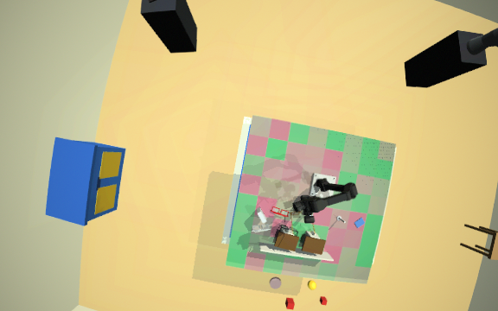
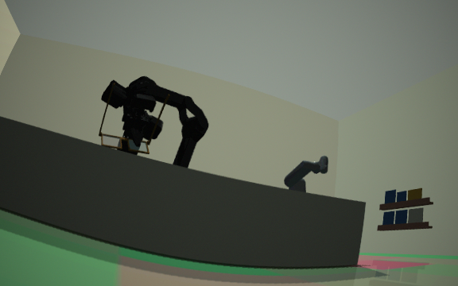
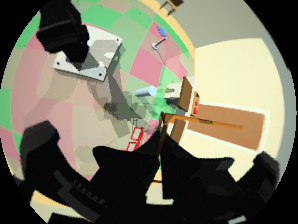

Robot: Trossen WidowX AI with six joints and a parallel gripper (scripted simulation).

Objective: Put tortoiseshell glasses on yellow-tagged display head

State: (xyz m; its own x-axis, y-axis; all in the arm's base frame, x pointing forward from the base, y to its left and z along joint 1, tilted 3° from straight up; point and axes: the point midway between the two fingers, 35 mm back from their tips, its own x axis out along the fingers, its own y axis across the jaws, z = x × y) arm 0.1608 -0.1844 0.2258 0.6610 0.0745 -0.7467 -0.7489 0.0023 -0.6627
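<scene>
The tortoiseshell glasses point(image 2: 111, 136) point(image 3: 205, 121) hang from my gripper point(image 2: 134, 144) point(image 3: 158, 133), which is shut on them near the bridge. In the exterior view, the lens frames are low and both temples stick upward. The glasses are held in the air, off both heads. Two display heads with brown blocks, the left one point(image 1: 286, 242) and the right one point(image 1: 314, 244), stand side by side on a pale board. My gripper is on the robot-base side of them. Dark thin frames show around the left head. I cannot make out the yellow tag.
Red glasses point(image 1: 279, 212) lie on the table near the left head. A white object point(image 1: 261, 215) is left of them. A silver tool point(image 1: 340, 219) and a blue block point(image 1: 359, 223) lie to the right. A pale cylinder point(image 3: 146, 91) shows in the wrist view.
</scene>
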